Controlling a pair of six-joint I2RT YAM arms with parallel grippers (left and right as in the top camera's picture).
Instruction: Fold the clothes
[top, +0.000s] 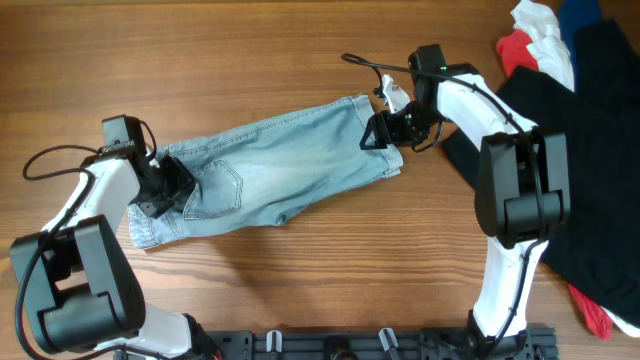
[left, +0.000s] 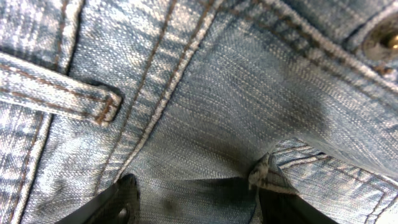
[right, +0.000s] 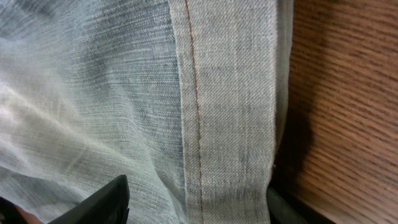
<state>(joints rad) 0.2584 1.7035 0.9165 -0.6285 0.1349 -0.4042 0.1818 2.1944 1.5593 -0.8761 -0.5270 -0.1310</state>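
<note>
Denim shorts (top: 270, 165) lie flat, left arm (top: 100, 190) lowered at waistband (left: 31, 143), right arm (top: 470, 95) at hem (right: 227, 112), jaws spread wide.

Wooden table (top: 250, 60) across whole overhead view, warm brown, grain running left to right. Even light, soft shadows. Black garment (top: 590, 150) heaped at right edge. Red and white garments (top: 530, 40) at upper right, blue cloth (top: 585, 12) in top right corner. More red cloth (top: 597, 322) at lower right. Black rail (top: 400, 345) along bottom edge. Same wood at right of right wrist view.
</note>
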